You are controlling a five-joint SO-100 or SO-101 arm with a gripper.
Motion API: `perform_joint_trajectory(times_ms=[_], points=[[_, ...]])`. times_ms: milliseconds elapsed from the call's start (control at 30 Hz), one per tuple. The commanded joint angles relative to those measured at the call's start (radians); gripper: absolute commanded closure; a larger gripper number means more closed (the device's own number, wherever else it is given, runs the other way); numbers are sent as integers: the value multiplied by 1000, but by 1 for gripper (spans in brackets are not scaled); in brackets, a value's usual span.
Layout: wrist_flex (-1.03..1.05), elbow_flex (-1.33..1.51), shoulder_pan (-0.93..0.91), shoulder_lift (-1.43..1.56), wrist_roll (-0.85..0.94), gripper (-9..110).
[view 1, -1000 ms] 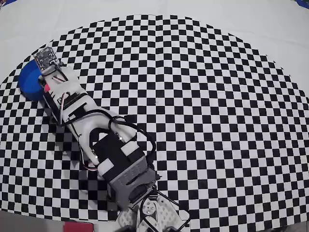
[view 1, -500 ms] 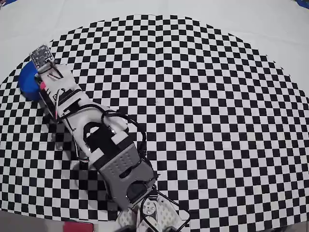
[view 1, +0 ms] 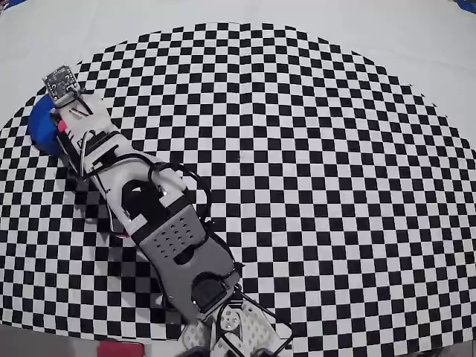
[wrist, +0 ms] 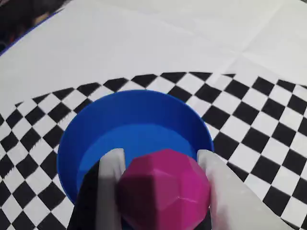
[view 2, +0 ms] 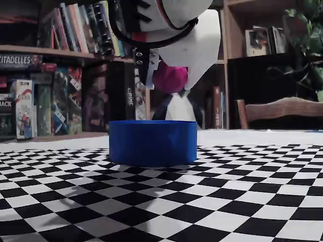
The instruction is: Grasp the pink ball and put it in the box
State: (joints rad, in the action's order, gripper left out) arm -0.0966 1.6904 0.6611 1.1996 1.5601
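While the arm (view 1: 160, 223) stretches diagonally across the checkered mat (view 1: 320, 171) in the overhead view, it covers most of the box (view 1: 42, 128) at the far left, leaving only a blue crescent on show beside the wrist. The pink ball (view 1: 61, 126) appears there as no more than a sliver of magenta against the white housing, and the claw itself is hidden beneath the arm's own body. In the wrist view, the gripper (wrist: 160, 191) pinches the ball (wrist: 164, 189) between two pale fingers (wrist: 111, 184), one on each side, with the lower part of ball and fingers cut off by the frame's bottom edge. Behind it sits the round blue box (wrist: 135, 112), its near rim blocked by the ball. In the fixed view, from table level, the ball (view 2: 169, 77) hangs in the gripper (view 2: 166, 80) above the box (view 2: 153, 142), clear of the rim; the arm's upper part runs out of frame, and the box's inside cannot be seen. Bookshelves (view 2: 55, 70) and a wooden chair (view 2: 280, 112) stand dim behind.
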Motion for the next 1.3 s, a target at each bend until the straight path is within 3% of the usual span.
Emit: perform_joint_trajectory(times_ms=[0, 1267], points=[[6, -75, 6, -11, -6, 101], [66, -423, 11, -298, -8, 101]])
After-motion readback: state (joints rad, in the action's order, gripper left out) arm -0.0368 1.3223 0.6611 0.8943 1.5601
